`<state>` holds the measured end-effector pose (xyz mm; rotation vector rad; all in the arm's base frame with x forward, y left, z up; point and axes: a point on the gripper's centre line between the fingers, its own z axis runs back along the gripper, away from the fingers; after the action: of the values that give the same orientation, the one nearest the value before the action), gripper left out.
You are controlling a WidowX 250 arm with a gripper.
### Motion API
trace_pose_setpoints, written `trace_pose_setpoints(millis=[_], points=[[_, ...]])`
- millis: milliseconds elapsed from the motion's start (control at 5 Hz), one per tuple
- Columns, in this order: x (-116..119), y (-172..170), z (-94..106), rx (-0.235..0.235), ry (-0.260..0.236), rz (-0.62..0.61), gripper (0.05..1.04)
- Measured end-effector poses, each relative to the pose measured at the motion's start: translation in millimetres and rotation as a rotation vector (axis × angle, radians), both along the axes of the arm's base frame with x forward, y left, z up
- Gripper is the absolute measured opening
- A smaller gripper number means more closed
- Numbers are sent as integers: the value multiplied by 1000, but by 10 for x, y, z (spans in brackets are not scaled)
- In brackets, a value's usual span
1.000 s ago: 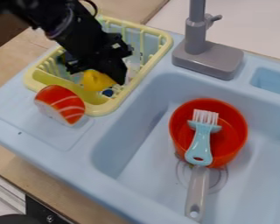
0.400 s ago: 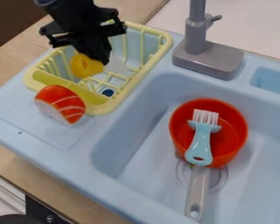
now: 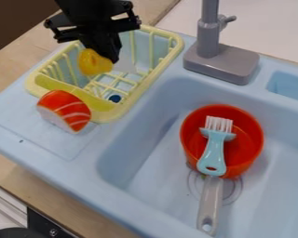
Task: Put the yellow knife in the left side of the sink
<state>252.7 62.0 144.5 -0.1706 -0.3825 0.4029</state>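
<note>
Over the yellow dish rack hangs the black gripper [image 3: 106,58], at the upper left of the camera view. It is shut on the yellow knife [image 3: 93,62], whose rounded yellow handle shows at the left of the fingertips. A pale, greyish blade-like part shows at their right. The knife is held above the rack's floor. The light blue sink [image 3: 136,155] lies to the right of the rack, with its left wall nearest the rack.
The yellow dish rack [image 3: 152,76] stands left of the grey faucet [image 3: 223,62]. A salmon sushi toy [image 3: 64,111] sits by its front corner. In the sink, a red-orange pot [image 3: 248,135] has a blue brush [image 3: 212,155] lying across it.
The gripper has risen from inside the rack with the yellow knife, tilting more upright. Since the middle frame it has shifted only slightly. The sushi toy, pot and brush have not moved.
</note>
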Motion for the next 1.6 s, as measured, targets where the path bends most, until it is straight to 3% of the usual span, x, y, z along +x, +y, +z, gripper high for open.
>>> trace_pose_setpoints(millis=[200, 400, 800, 1000, 1200, 1400, 1600], points=[[14, 56, 223, 80, -7, 53, 53], [-84, 174, 287, 191, 16, 155, 53], [-403, 135, 302, 178, -80, 76, 53], [-446, -153, 335, 225, -121, 1, 53], [-494, -486, 368, 242, -166, -109, 53], [-493, -904, 346, 206, -182, -253, 53], [-471, -1222, 282, 203, -154, -329, 53]])
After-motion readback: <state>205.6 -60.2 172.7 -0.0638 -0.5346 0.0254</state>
